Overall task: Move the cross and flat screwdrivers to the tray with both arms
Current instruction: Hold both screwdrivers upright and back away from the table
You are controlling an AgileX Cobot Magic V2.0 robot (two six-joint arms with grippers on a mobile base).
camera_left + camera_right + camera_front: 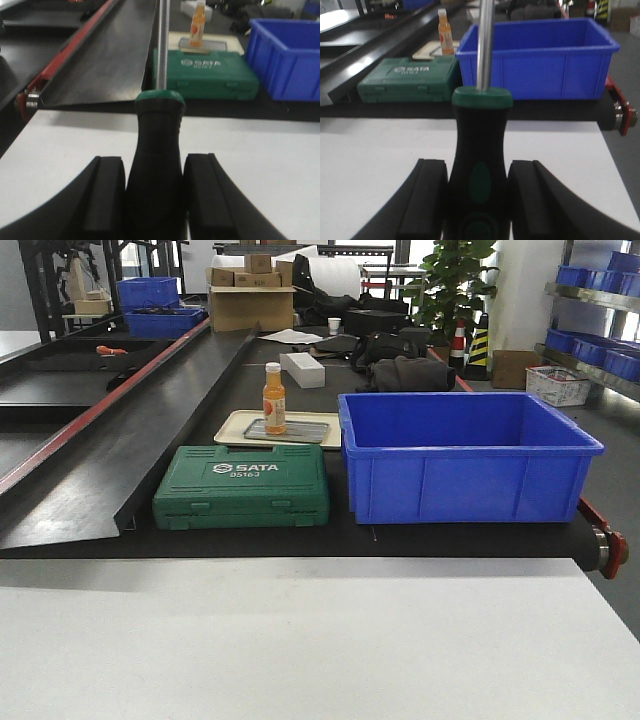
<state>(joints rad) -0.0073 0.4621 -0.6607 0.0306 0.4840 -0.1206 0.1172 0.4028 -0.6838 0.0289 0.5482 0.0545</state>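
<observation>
Nearest in the left wrist view are the two black jaws of the left gripper (pixel 154 167). They are closed against the black handle of the first screwdriver (pixel 155 145), one pad on each side. The handle has a green collar, and the grey shaft runs away from the camera and out of the top of the picture. This screwdriver is held above the white worktop (pixel 60 145).

In the right wrist view, the right gripper (pixel 479 167) grips the second screwdriver (pixel 481 125) in the same way. Its jaws press on both sides of a black handle with green parts, also over the white worktop.

Beyond the worktop lies a black belt (pixel 300 540). On it, a green tool case (pixel 243 485) is on the left, and a deep blue bin (pixel 465 455) stands just beside it on the right. Behind the case, farther away, a beige tray (pixel 232 425) carries an upright orange bottle (pixel 274 398).
</observation>
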